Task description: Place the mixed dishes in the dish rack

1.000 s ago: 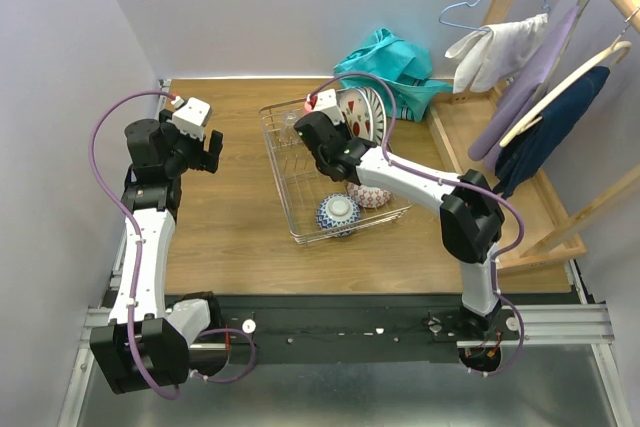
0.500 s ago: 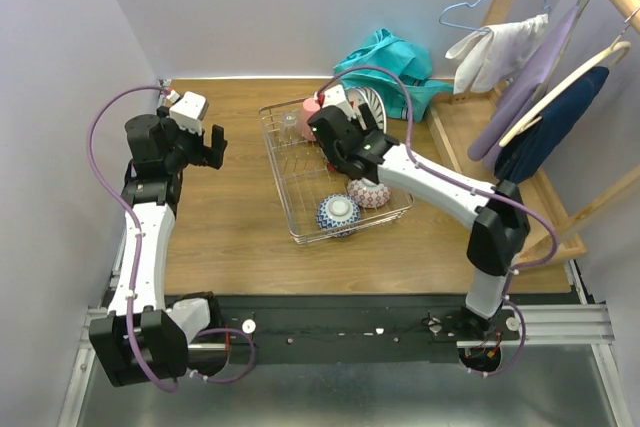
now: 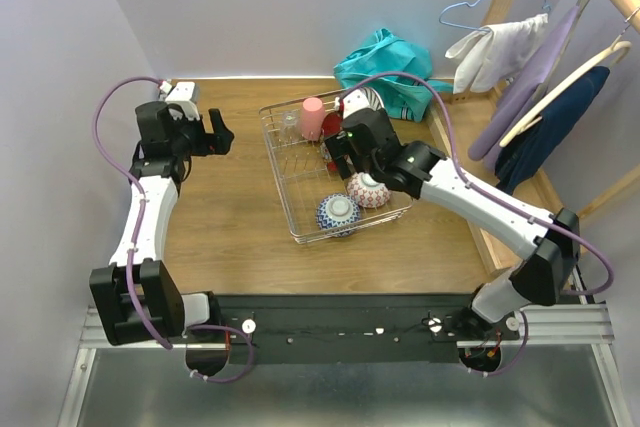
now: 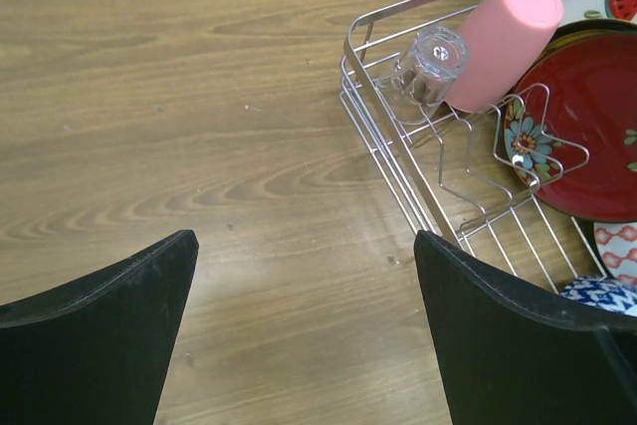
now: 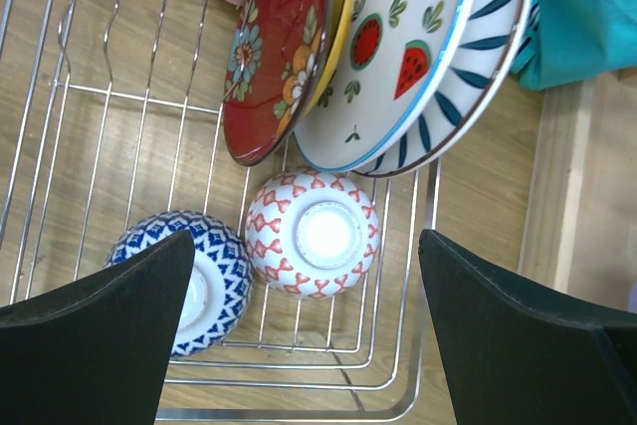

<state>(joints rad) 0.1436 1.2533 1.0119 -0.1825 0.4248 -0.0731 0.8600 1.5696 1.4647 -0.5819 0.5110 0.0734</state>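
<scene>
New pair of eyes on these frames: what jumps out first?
The silver wire dish rack at mid-table, already loaded: the red saucer, watermelon plate and blue-striped plate lean together in a fan at its far right. A pink cup sits at the far edge, and two patterned bowls, the blue bowl and the red bowl, at the near end.

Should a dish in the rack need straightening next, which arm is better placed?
Right. The right pincer, open, hangs above the dish rack, over the bowls and leaning plates; the left pincer, also open, is over table beside it.
</scene>
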